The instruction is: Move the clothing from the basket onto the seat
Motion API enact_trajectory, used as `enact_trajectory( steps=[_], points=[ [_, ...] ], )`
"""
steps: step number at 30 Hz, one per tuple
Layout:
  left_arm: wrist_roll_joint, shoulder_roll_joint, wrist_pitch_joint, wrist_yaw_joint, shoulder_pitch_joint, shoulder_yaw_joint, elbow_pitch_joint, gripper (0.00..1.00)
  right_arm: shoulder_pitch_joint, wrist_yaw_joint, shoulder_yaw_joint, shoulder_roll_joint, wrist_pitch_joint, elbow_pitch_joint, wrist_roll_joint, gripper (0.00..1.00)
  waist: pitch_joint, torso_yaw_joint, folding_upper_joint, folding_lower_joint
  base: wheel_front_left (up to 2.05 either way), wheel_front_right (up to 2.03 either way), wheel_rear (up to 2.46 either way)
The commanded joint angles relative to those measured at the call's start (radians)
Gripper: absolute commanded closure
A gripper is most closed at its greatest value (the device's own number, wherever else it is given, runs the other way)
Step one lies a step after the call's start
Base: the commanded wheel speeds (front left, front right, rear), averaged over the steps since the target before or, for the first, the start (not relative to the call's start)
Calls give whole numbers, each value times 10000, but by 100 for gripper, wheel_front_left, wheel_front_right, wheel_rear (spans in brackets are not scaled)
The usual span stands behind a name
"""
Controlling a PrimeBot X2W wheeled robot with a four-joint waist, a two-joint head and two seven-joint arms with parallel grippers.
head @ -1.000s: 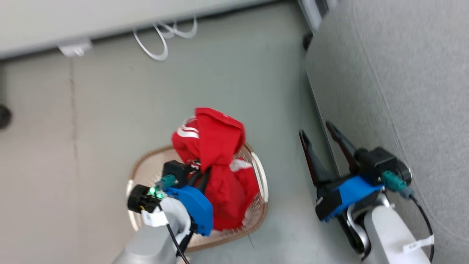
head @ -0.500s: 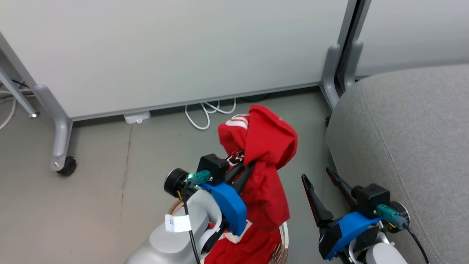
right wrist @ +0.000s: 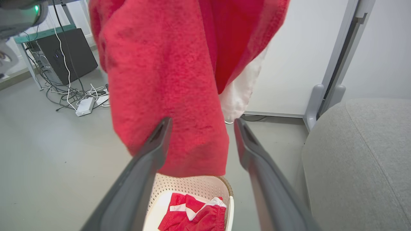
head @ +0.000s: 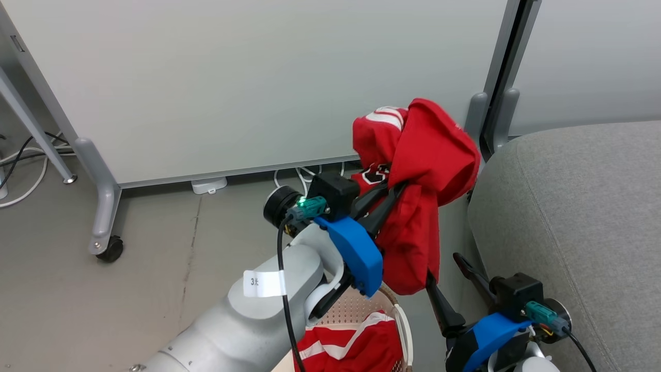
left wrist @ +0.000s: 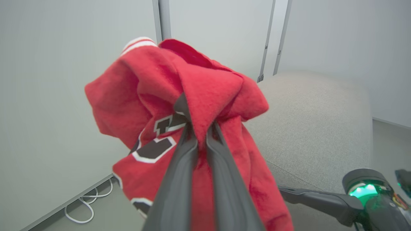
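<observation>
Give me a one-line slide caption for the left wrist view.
Left pincer shut on a red garment, holding it in the air beside the grey seat.

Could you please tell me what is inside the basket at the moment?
A crumpled red garment with white stripes lies in the basket. The hanging red garment and the left arm cover the rest of its inside.

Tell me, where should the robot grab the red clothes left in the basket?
Probably pinch a raised crumpled fold of the red garment near its white stripe, coming straight down from above. It lies low inside the basket, whose walls block sideways reaches.
</observation>
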Motion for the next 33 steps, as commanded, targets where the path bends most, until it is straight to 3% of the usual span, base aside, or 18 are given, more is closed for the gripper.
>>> enact_trajectory(
  steps=[1,13,27,33],
  points=[
    [-131,-2,-15,121,-185,-161,-67,100,102,4,50,-34,3,-56,38,0,-4,-21,-1,2,0,0,0],
    [-747,-1,-102,302,-430,-734,264,100,82,4,318,-34,107,-352,-64,0,81,-147,-1,2,0,0,0],
    [-1062,-3,-151,253,-517,-776,785,100,403,4,728,-35,970,-2222,-75,0,284,-352,-1,2,0,0,0],
    [-1064,-3,-155,246,-572,-770,634,100,239,4,716,-35,1304,-1917,-65,0,369,-331,-1,2,0,0,0]
  ],
)
